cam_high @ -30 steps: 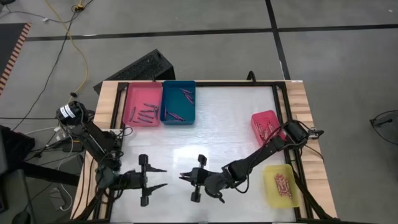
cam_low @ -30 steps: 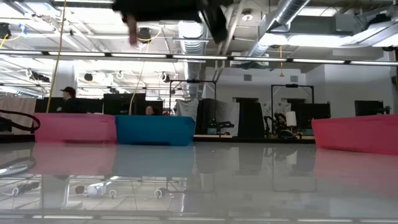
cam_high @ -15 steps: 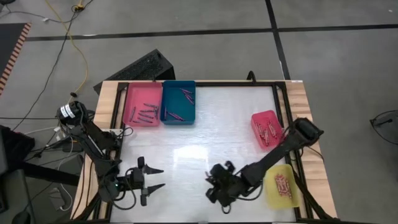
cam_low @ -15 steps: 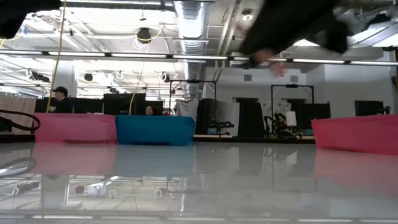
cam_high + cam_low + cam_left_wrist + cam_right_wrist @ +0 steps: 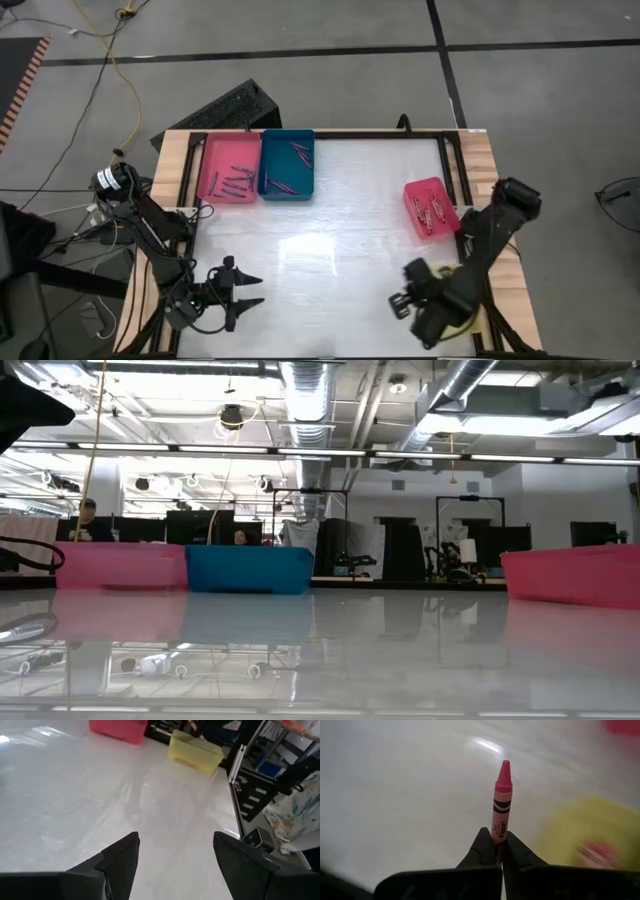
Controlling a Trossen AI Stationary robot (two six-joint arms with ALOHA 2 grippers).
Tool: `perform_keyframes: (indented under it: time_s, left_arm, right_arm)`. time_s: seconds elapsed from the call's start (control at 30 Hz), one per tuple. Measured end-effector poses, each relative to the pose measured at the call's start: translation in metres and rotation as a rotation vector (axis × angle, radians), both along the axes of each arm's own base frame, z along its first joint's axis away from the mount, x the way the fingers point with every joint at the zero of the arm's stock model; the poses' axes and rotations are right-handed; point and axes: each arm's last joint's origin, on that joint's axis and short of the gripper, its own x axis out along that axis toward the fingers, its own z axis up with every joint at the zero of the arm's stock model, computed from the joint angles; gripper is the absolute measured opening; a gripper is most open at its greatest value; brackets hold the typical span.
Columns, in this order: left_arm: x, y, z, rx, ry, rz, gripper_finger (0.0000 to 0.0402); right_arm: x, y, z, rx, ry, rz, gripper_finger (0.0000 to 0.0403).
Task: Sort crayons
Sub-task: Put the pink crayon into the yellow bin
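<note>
My right gripper [image 5: 500, 845] is shut on a pink crayon [image 5: 501, 800] and hovers above the table's near right part [image 5: 415, 300], beside the yellow tray [image 5: 590, 835]. My left gripper [image 5: 175, 845] stands open at the near left [image 5: 256, 290], with only bare table between its fingers. More crayons lie in the pink tray [image 5: 228, 168], the blue tray [image 5: 288, 164] and the red tray [image 5: 430, 208]. My right gripper pinches the pink crayon by its blunt end [image 5: 499, 836] between the two fingertips. The crayon sticks straight out beyond the fingers, in line with them, its pointed tip [image 5: 504, 769] away from the gripper. It is lifted clear of the table.
The pink and blue trays stand side by side at the far left, the red tray [image 5: 570, 575] at the right edge, and the yellow tray [image 5: 195, 751] in front of it, mostly under my right arm. The white table middle [image 5: 330, 240] lies bare.
My right gripper has carried the pink crayon from the near middle, close to my left gripper's fingertips, toward the table's right edge as far as the yellow tray, rolling and tipping downward on the way. My left gripper has rolled and sunk a little at the near left.
</note>
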Motion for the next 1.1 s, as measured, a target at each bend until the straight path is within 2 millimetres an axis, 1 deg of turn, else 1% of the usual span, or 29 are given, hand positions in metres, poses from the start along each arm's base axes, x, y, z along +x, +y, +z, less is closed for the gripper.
perform_keyframes:
  time_s: [0.1, 0.17, 0.23, 0.33, 0.43, 0.5, 0.7, 0.87, 0.97, 1.1]
  left_arm:
    - [0.000, 0.000, 0.000, -0.001, 0.000, 0.000, 0.0245]
    - [0.000, 0.000, 0.000, -0.001, 0.000, 0.001, 0.0245]
    - [0.000, 0.000, 0.000, -0.001, 0.000, 0.000, 0.0245]
    - [0.000, 0.000, 0.000, -0.001, 0.000, 0.001, 0.0245]
    - [0.000, 0.000, 0.000, -0.002, -0.001, 0.001, 0.0245]
    - [0.000, 0.000, 0.000, -0.005, -0.001, 0.001, 0.0245]
    - [0.000, 0.000, 0.000, -0.018, 0.000, 0.001, 0.0245]
    - [0.000, -0.001, 0.000, -0.024, 0.010, -0.018, 0.0245]
    - [0.000, -0.001, -0.001, -0.030, 0.014, -0.025, 0.0245]
    - [0.000, -0.001, -0.001, -0.030, 0.014, -0.025, 0.0245]
  right_arm:
    - [-0.020, 0.003, -0.004, -0.009, 0.132, -0.094, 0.0005]
    - [-0.028, 0.006, -0.005, -0.008, 0.193, -0.101, 0.0005]
    - [-0.032, 0.008, -0.005, 0.008, 0.225, -0.104, 0.0005]
    - [-0.034, 0.006, -0.005, 0.012, 0.286, -0.121, 0.0005]
    - [-0.037, 0.000, -0.005, -0.013, 0.407, -0.180, 0.0005]
    - [-0.040, 0.001, -0.007, -0.026, 0.478, -0.199, 0.0005]
    - [-0.033, 0.012, -0.024, -0.025, 0.512, -0.199, 0.0006]
    - [-0.031, 0.020, -0.040, -0.041, 0.624, -0.145, 0.0010]
    - [-0.028, 0.024, -0.050, -0.059, 0.641, -0.128, 0.0024]
    - [-0.027, 0.027, -0.055, -0.065, 0.643, -0.127, 0.0060]
